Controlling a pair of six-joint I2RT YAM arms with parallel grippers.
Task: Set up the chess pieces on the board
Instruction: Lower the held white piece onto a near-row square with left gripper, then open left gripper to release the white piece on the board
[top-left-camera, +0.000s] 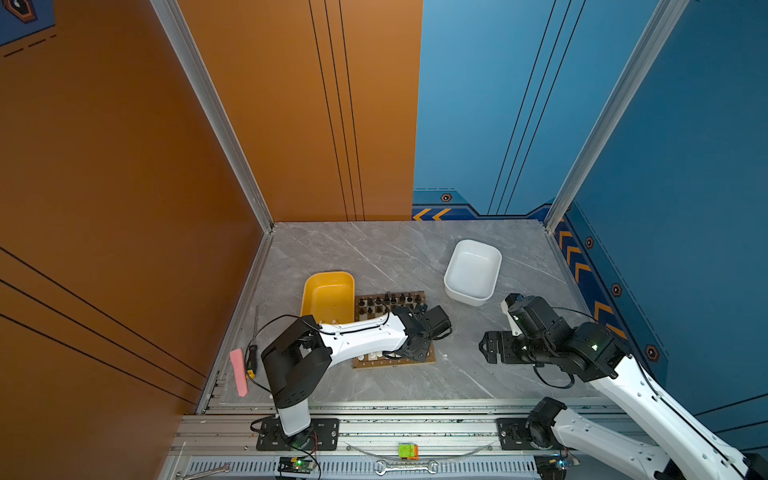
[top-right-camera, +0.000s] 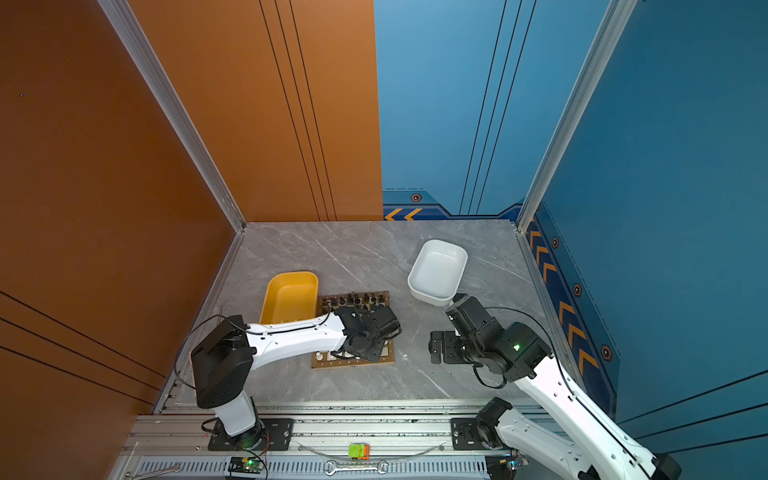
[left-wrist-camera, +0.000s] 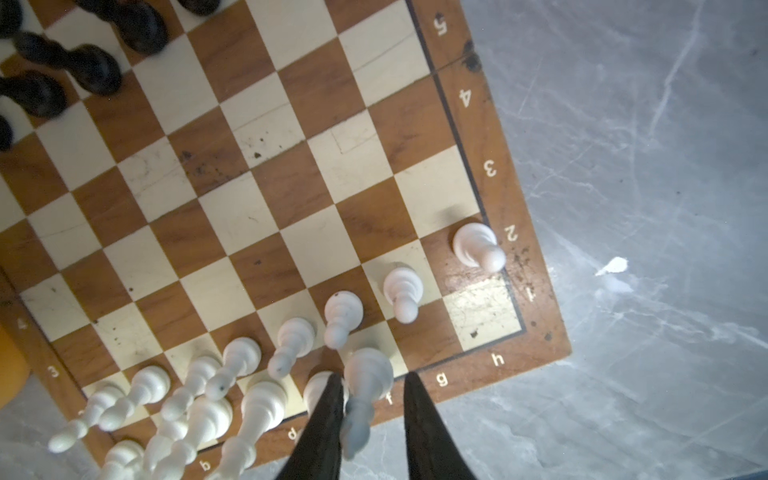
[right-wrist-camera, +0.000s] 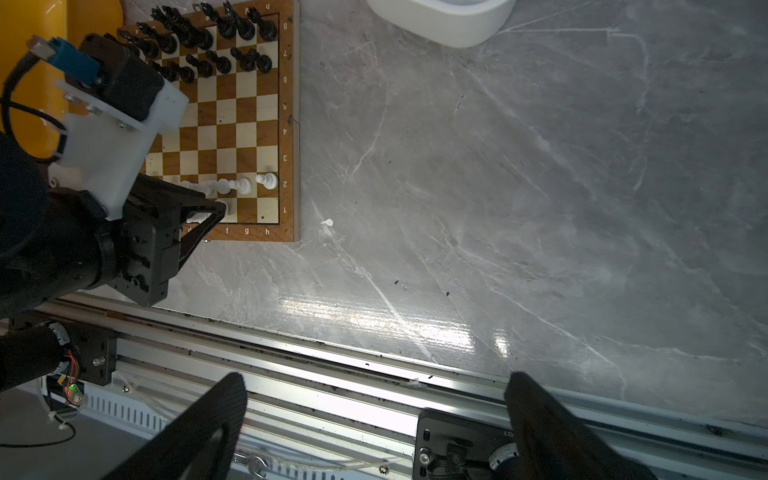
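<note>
Though left gripper (left-wrist-camera: 372, 375) and right gripper (right-wrist-camera: 376, 375) both gape, a finger (left-wrist-camera: 330, 415) grazing the white piece (left-wrist-camera: 368, 368) at the board's (left-wrist-camera: 544, 345) edge could topple it

A robotics lab cell: aluminium frame (top-left-camera: 210, 108), printed wall panels (top-left-camera: 478, 104), rail-mounted arms (top-left-camera: 365, 336).

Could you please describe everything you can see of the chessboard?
The chessboard is square and wooden, with dark-brown and cream checks and a brown rim printed with pale letters and numbers; its surface looks scuffed. It lies flat on the grey marbled table. Black pieces stand in rows 7 and 8, white pieces in rows 1 and 2, with g1 and h1 bare. The left gripper hangs over its near edge, fingers either side of a white piece on f1.
</note>
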